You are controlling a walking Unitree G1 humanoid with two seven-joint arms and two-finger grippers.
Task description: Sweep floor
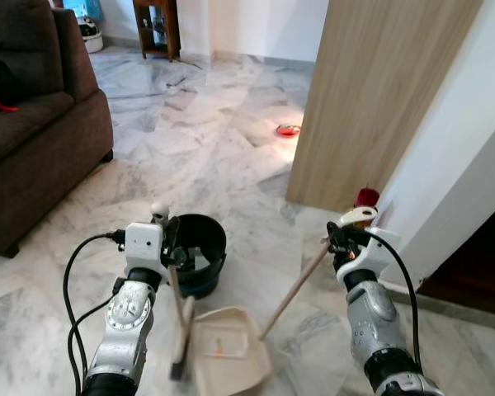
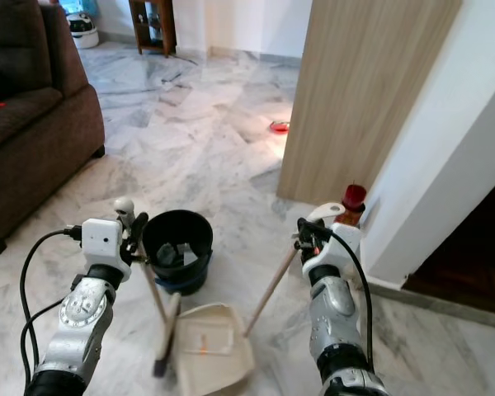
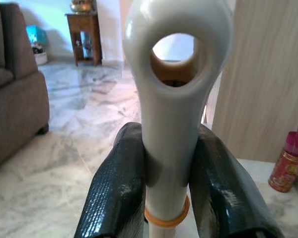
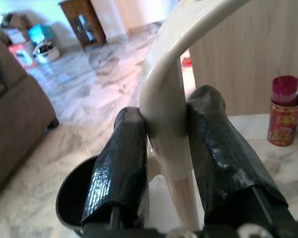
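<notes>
My left gripper (image 1: 170, 244) is shut on the cream handle of a small broom (image 1: 179, 318), whose brush head rests on the marble floor beside a cream dustpan (image 1: 227, 345). In the left wrist view the black fingers (image 3: 116, 191) clamp the broom handle (image 3: 171, 124) just below its hanging hole. My right gripper (image 1: 340, 235) is shut on the dustpan's long wooden handle (image 1: 295, 289), which slants down to the pan. In the right wrist view both fingers (image 4: 121, 163) squeeze the cream handle top (image 4: 164, 119). A small orange bit (image 1: 221, 353) lies in the pan.
A black bucket (image 1: 196, 252) stands just behind the dustpan. A brown sofa (image 1: 33, 124) fills the left side. A wooden panel (image 1: 371, 99) and white wall stand to the right, with a red tin (image 1: 365, 198) at their foot. A red dish (image 1: 288, 130) lies farther off.
</notes>
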